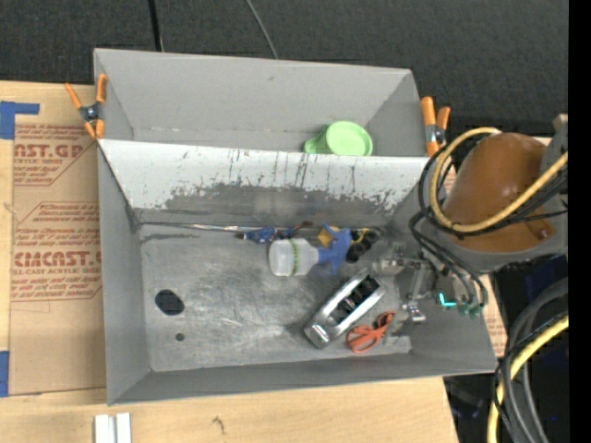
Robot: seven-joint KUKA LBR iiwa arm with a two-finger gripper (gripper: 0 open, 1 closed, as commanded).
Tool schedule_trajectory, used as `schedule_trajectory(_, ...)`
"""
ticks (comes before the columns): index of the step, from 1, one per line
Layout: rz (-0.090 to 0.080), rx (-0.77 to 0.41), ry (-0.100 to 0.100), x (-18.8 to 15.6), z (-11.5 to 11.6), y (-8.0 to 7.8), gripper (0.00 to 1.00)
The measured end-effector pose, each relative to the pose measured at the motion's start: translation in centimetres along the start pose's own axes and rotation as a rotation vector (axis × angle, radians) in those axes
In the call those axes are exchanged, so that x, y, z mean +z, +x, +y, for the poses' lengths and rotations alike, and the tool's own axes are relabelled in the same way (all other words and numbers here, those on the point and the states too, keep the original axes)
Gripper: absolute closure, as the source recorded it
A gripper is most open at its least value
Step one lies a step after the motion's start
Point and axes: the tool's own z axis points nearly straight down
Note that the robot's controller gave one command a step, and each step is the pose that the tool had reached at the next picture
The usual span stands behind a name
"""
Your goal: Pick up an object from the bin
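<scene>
My pincer (413, 295) sits low at the bin's (120, 275) right end, apart or together I can't tell, just beside the stapler (343, 309) and scissors (369, 332), so nothing looks lifted yet.

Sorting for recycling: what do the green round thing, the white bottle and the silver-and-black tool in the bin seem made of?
Green round thing: probably plastic, matte, one even bright colour. White bottle: likely plastic, opaque, smooth, softly shiny. Silver-and-black tool: seemingly metal with black parts, since its edges gleam; chromed plastic remains possible.
</scene>
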Motion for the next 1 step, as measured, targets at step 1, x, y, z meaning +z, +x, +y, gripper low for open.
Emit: schedule_trajectory(1,-0.008,-0.001,0.001,-0.35,0.02,-0.19,0.00)
